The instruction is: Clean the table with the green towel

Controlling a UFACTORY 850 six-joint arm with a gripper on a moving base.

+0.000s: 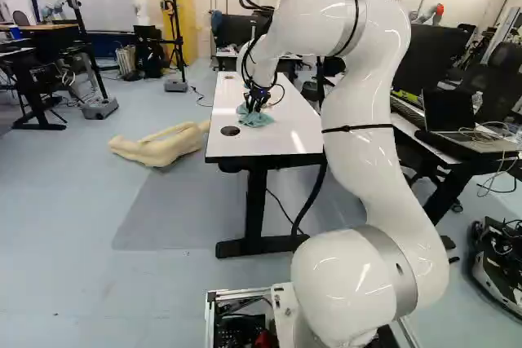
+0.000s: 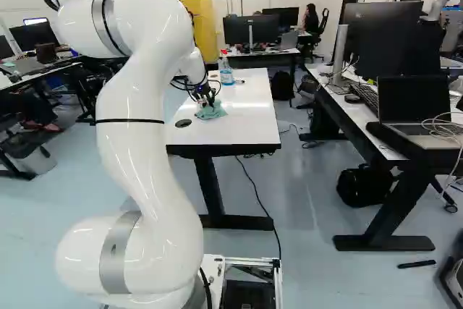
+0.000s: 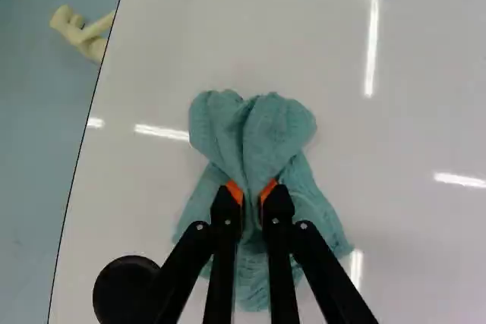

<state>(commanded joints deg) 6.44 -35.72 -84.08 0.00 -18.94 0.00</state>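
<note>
the towel (image 2: 210,111) lies on the table (image 2: 253,122), just beyond a disc (image 2: 183,123); a bottle (image 2: 226,72) stands farther back. in the left base view a mannequin (image 1: 159,150) lies on the floor (image 1: 73,234), left of the table; right of it, a laptop (image 1: 450,112) sits on a desk (image 1: 406,126).

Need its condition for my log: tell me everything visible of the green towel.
The green towel, bluish-green and seemingly soft fabric, lies crumpled on the white table, near a dark round disc. The gripper pinches it between its orange pads; two rounded lobes bulge ahead, and looser cloth spreads beside and beneath the fingers.
</note>
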